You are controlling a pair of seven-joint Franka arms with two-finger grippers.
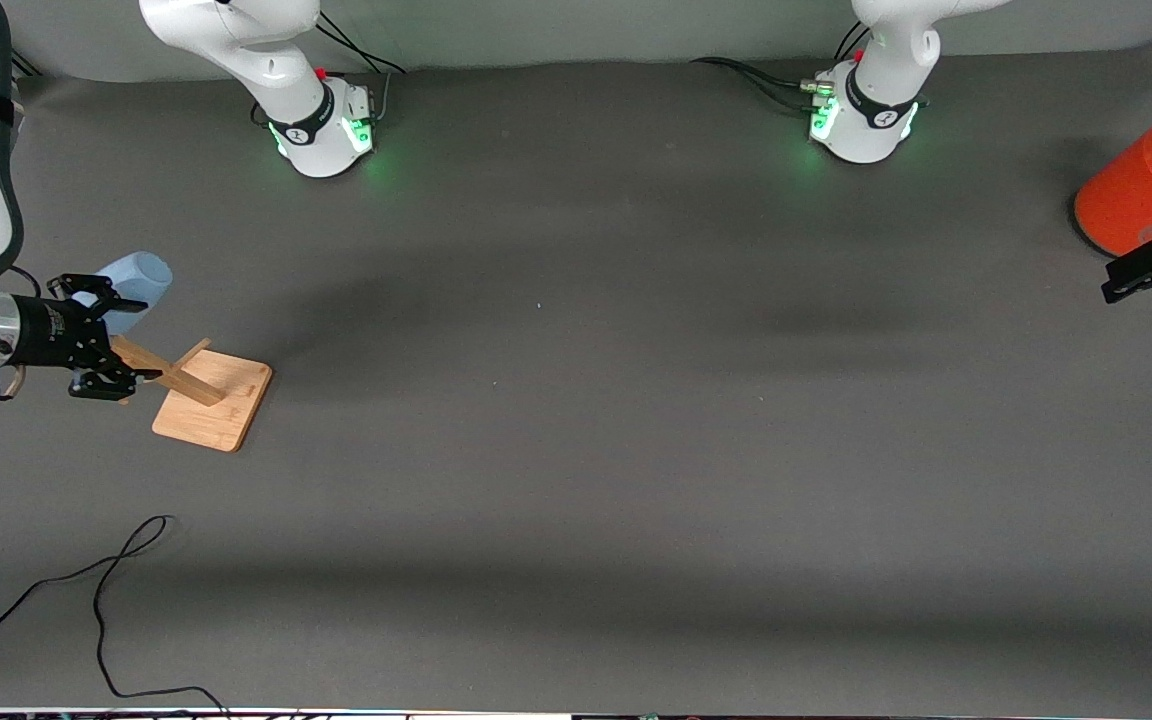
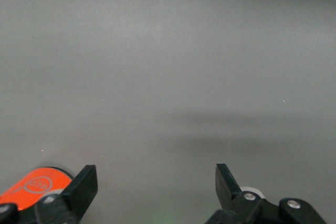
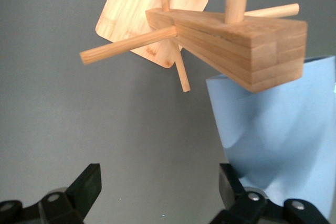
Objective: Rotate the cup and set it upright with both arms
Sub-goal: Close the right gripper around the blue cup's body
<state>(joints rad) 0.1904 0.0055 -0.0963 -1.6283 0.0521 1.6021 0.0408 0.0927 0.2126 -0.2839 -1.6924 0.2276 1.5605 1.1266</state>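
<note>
The right claw [image 1: 116, 340] is hanging released at the nine o'clock edge of the front view, its two fingers [image 3: 86, 184] spread wide with nothing between them, and it is hovering at the top of a wooden peg stand [image 1: 214, 400]. In the right wrist view the stand's square post [image 3: 236, 45] is pointing toward the camera with round pegs sticking out of it, and its flat base is resting on the grey surface [image 1: 576, 450]. The cup [image 1: 141, 275], light blue, is sitting at about one o'clock from this claw in the front view, just beside the upper finger and touching or nearly touching the post; whether it is hanging on a peg I cannot tell, and its mouth is hidden, so its contents are not showing. In the right wrist view the cup [image 3: 278, 145] is lying partly under the post's end. A thin black cable [image 1: 106, 570] is trailing over the surface near seven o'clock. The left claw [image 1: 1126, 280] is waiting at three o'clock, also released with its fingers [image 2: 84, 184] wide apart, just beside an orange cylinder [image 1: 1131, 195] with a grey top.
</note>
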